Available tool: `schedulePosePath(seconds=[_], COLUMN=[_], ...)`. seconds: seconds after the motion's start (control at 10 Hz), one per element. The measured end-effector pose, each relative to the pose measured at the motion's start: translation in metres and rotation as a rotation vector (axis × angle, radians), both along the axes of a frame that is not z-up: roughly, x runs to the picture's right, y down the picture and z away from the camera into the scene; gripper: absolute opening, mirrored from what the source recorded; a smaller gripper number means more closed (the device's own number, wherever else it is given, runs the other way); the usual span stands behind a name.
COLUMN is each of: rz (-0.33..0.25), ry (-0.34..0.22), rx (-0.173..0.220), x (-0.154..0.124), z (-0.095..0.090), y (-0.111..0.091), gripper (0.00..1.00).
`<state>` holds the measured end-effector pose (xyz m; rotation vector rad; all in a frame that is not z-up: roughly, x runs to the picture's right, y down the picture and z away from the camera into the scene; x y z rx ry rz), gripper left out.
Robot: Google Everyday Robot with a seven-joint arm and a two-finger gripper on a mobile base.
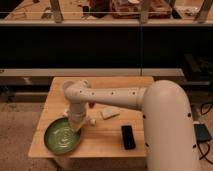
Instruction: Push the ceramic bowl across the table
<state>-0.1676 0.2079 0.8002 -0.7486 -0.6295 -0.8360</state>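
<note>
The ceramic bowl (62,136) is a wide, glossy green dish with pale markings inside. It sits at the front left corner of the light-wood table (105,142). My white arm reaches from the right across the table and bends down at its left end. The gripper (76,126) hangs at the bowl's right rim, touching or just above it. Its tips are hidden against the rim.
A black flat device (128,136) lies at the front right of the table. A pale flat object (110,113) lies mid-table, a small white item (92,121) next to the gripper. A small red thing (92,104) shows behind the arm. Dark shelving stands behind.
</note>
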Motion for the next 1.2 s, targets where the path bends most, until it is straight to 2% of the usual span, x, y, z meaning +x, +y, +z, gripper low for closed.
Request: schedulePosePath(seconds=[0.1,0.3,0.4,0.5,0.7,0.8,1.1,1.2], rz=[-0.006,-0.026,-0.021,-0.016,-0.009,-0.004,-0.008,-0.009], ry=[-0.003,-0.016,-0.007,0.002,0.015,0.024,0.049,0.065], rx=[-0.009,-0.022,-0.021,-0.024,-0.033,-0.037,-0.038,-0.038], x=[-0.002,-0.013,-0.012,-0.008,0.014,0.026,0.030,0.039], z=[-0.001,-0.005,-0.005,-0.004,0.000,0.002,-0.001,-0.003], y=[0.002,0.003,0.001,0.000,-0.005,-0.008,-0.009,-0.010], gripper=[0.21,0.39,0.41,0.39,0.25,0.23,0.23,0.23])
